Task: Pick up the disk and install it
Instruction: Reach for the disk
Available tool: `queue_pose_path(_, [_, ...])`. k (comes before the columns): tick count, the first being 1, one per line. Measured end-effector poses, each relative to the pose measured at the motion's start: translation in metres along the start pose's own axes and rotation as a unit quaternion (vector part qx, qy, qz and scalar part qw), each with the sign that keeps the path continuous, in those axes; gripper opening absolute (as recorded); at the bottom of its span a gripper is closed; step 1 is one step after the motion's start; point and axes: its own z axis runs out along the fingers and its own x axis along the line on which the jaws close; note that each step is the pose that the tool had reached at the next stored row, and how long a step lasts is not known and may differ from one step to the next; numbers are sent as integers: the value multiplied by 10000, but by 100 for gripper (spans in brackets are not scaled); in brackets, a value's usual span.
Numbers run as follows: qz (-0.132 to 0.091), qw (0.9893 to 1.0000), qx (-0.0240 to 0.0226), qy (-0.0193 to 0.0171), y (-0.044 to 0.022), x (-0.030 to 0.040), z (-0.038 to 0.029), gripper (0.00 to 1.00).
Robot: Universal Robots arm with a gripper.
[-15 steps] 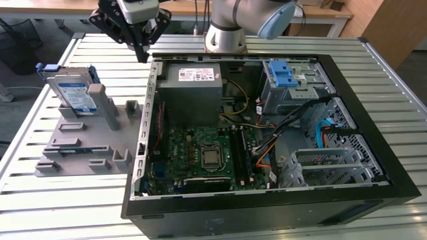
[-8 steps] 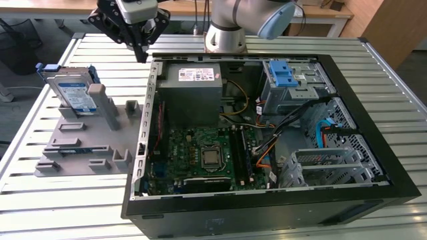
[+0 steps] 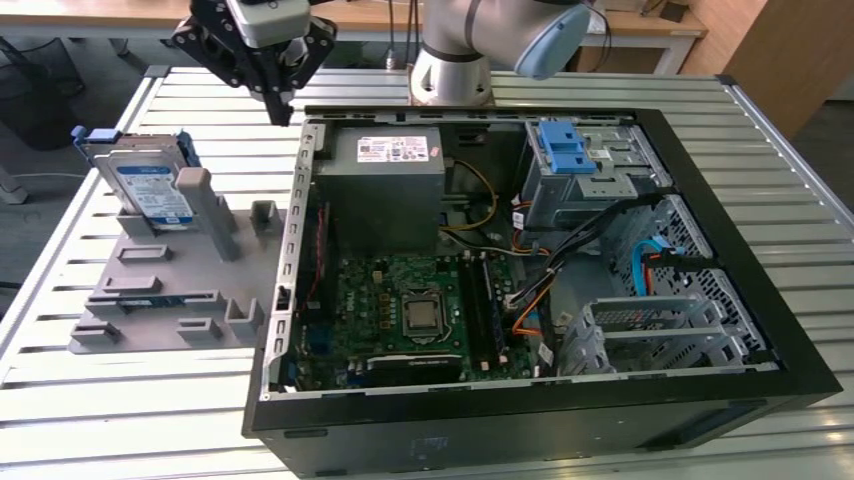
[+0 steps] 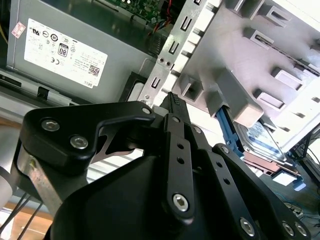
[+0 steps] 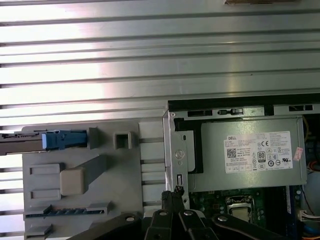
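The jaws are pressing together with nothing between them; in both wrist views the two black fingertips (image 5: pixel 172 192) (image 4: pixel 175 102) are meeting at a point. In the exterior view they are pointing down over the desk (image 3: pixel 120 400), just beside the far corner of the open case (image 3: pixel 534 415), on the side where the rack (image 3: pixel 160 290) is lying. In the first wrist view the tips are lining up with the case's metal side wall, close to the power supply (image 5: pixel 250 155).

The disk (image 3: pixel 144 188) is standing on edge in the grey rack, at the rack's far end in the exterior view, leaning against an upright post. Its label is facing the camera and its blue bracket is showing along the top edge. It is sitting apart from the jaws, toward the exterior view's left of them. In the first wrist view the disk (image 5: pixel 22 144) is appearing edge-on with the blue bracket at its end, and in the second wrist view its label (image 4: pixel 263 139) is peeking out behind a rack post.

Inside the case, the power supply (image 3: pixel 387 190) is sitting by the far wall, the motherboard (image 3: pixel 400 310) is lying below it, and a blue latch (image 3: pixel 567 150) is resting on top of the drive bay (image 3: pixel 594 170). The arm (image 3: pixel 454 50) is rising from the desk's far edge.
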Motion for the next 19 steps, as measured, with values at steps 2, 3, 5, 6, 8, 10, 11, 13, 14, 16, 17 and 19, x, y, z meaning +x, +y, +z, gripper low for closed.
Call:
queue_pose_path(2, [0,10000,0,0,-1,16,0,11])
queue_pose_path(3, [0,10000,0,0,-2,24,0,11])
queue_pose_path(5, [0,10000,0,0,-3,42,0,11])
queue_pose_path(6, [0,10000,0,0,-4,52,0,11])
queue_pose_path(8, [0,10000,0,0,-6,78,0,11])
queue_pose_path(10, [0,10000,0,0,-6,112,2,11])
queue_pose_path(11, [-1,10000,-1,-1,1,132,5,11])
queue_pose_path(13, [0,10000,-1,-1,72,220,10,11])
queue_pose_path(14, [-1,10000,0,0,92,265,12,11])
queue_pose_path(16, [0,10000,0,1,108,288,12,11])
queue_pose_path(17, [0,10000,0,1,109,294,12,11])
queue_pose_path(19, [0,10000,0,1,109,294,12,11])
